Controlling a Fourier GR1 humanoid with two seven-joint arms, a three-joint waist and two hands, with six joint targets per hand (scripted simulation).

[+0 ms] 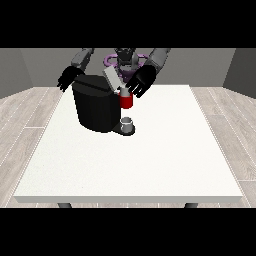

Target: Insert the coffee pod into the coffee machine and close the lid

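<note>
Lid [112,78] up on coffee machine [96,106], robot hand at view's right [141,82] just above red pod holder [126,101], finger state unclear; pod itself in the holder; other robot hand [67,79] open, farther.

Black coffee machine [96,107], lid [112,78] raised, red pod holder [126,101]

Both arms reach forward — hand at the view's right [141,81] lower, fingers spread.
</note>
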